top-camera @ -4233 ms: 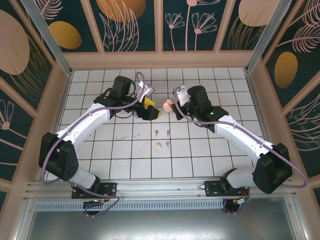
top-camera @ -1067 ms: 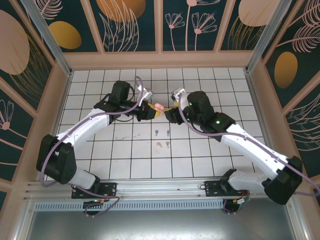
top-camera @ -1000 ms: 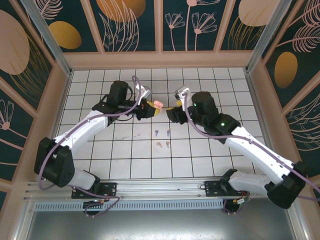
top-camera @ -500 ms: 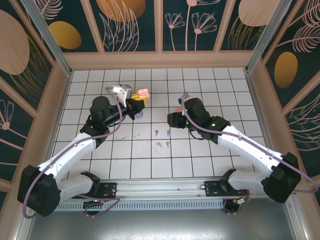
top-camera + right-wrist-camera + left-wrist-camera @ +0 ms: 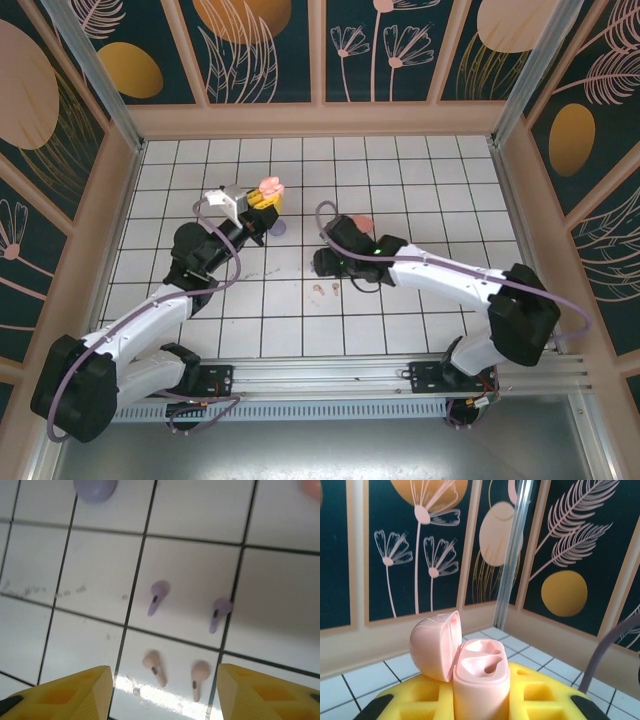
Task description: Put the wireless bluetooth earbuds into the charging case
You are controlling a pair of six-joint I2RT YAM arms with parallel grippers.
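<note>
My left gripper (image 5: pixel 262 202) is shut on a pale pink charging case (image 5: pixel 481 677), held upright with its lid (image 5: pixel 434 645) hinged open and both sockets empty. In the top view the charging case (image 5: pixel 269 188) sits high at the left of centre. My right gripper (image 5: pixel 162 700) hangs open over the tiles, yellow fingertips (image 5: pixel 75 692) on either side of two pale pink earbuds (image 5: pixel 153 666) lying on the floor. Two lilac earbuds (image 5: pixel 157 597) lie just beyond them. From above, the right gripper (image 5: pixel 326 263) stands right behind the pink earbuds (image 5: pixel 319 291).
A lilac case (image 5: pixel 278 228) lies on the tiles beside the left gripper and shows at the top of the right wrist view as the lilac case (image 5: pixel 95 487). A coral object (image 5: pixel 362 220) lies behind the right arm. Painted walls (image 5: pixel 320 50) enclose the tiled floor.
The left arm drew back to the left with the open pink case. The right arm swung left and came down over the earbuds on the tiles.
</note>
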